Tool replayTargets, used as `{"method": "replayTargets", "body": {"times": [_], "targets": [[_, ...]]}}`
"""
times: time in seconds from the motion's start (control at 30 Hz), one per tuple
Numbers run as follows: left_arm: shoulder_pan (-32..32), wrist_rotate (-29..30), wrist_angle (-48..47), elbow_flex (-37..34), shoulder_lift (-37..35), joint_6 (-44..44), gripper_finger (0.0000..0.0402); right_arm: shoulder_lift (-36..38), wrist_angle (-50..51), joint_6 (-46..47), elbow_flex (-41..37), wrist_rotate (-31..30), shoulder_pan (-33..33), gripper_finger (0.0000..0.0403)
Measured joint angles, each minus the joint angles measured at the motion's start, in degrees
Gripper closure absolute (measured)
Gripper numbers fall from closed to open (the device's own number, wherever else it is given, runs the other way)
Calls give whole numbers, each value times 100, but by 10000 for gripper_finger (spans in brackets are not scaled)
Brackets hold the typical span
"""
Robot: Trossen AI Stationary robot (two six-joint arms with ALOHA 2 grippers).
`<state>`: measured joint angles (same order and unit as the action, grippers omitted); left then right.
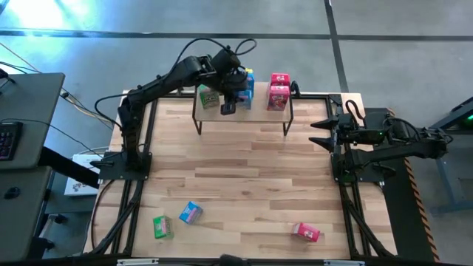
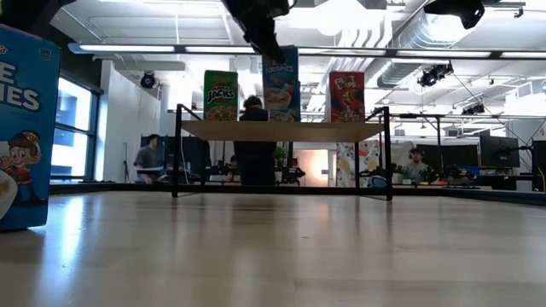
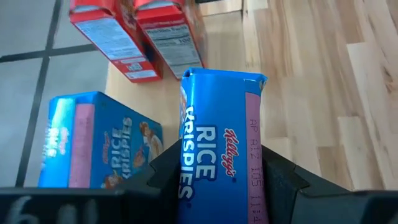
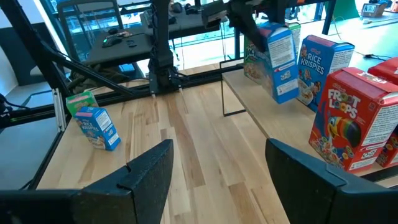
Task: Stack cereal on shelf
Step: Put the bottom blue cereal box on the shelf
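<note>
My left gripper point(image 1: 229, 102) reaches over the shelf point(image 1: 260, 116), a light plank on thin black legs, and is shut on a blue cereal box point(image 3: 217, 118). A second blue box point(image 3: 93, 146), two red boxes point(image 3: 149, 34) and a green box point(image 1: 209, 96) stand on the plank. A green box point(image 1: 162, 227), a blue box point(image 1: 191, 213) and a red box point(image 1: 307, 232) lie near the table's near edge. My right gripper point(image 4: 217, 165) is open and waits at the table's right edge point(image 1: 323, 131). My left gripper pinches the blue box by its upper end point(image 3: 214, 162), one finger point(image 3: 163, 167) on each broad face, coming from above and slanting down. The box point(image 4: 280, 59) hangs below the fingers, slightly tilted, over the plank. Whether its lower end touches the plank, I cannot tell.
Bare wood lies between the shelf and the three boxes at the near edge. Black frame rails run along the table's left and right sides. One blue box point(image 2: 21, 128) stands close to the low camera. People sit in the room behind the table.
</note>
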<state>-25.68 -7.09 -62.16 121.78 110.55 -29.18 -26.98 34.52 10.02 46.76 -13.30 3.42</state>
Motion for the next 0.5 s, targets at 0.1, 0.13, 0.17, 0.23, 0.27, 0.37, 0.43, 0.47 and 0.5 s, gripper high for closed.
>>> {"method": "replayTargets", "body": {"times": [0.1, 0.13, 0.17, 0.23, 0.27, 0.37, 0.43, 0.47, 0.5], "targets": [[-70, -69, 43, -3, 50, -93, 258, 0, 0, 2, 0, -2, -2, 155], [-86, -112, 76, -3, 68, -112, 258, 0, 0, 0, 0, 0, -1, 155], [-95, -134, 168, 2, 88, -120, 258, 0, 0, 0, 0, -2, 0, 155], [-114, -140, 214, 3, 119, -129, 258, 0, 0, 0, 0, 0, -1, 155], [-132, -140, 194, -1, 125, -144, 258, 0, 0, 2, 0, -2, 0, 155], [-134, -138, 279, 6, 167, -167, 258, 0, 0, 0, 0, -2, -2, 155], [-163, -140, 233, 6, 219, -167, 258, 0, 0, 0, 0, -2, -2, 155], [-174, -142, 255, 6, 252, -171, 258, 0, 0, 1, 0, -2, -1, 155], [-175, -142, 244, 6, 281, -161, 258, 0, 0, 0, 0, 0, 0, 155]]}}
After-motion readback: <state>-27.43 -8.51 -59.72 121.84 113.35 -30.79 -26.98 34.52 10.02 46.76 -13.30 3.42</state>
